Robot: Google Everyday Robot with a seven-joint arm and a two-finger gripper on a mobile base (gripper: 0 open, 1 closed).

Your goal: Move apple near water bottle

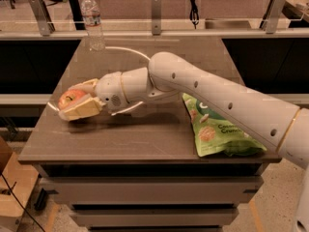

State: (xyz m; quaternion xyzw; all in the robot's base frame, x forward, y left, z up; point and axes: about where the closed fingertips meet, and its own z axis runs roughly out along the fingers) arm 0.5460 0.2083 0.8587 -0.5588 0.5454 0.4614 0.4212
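Note:
The red apple (69, 97) with yellow patches sits near the table's left edge. My gripper (73, 100) reaches in from the right and its two pale fingers (81, 109) stand on either side of the apple, closed against it, hiding its lower front. The apple rests at table height. The clear water bottle (92, 21) with a white cap stands upright at the far left corner of the table, well behind the apple and apart from the gripper.
A green snack bag (215, 129) lies at the table's right front, under my arm's reach. A white line (126, 50) curves across the tabletop (145, 139) behind the wrist. A rail with metal posts (155, 6) runs behind the table.

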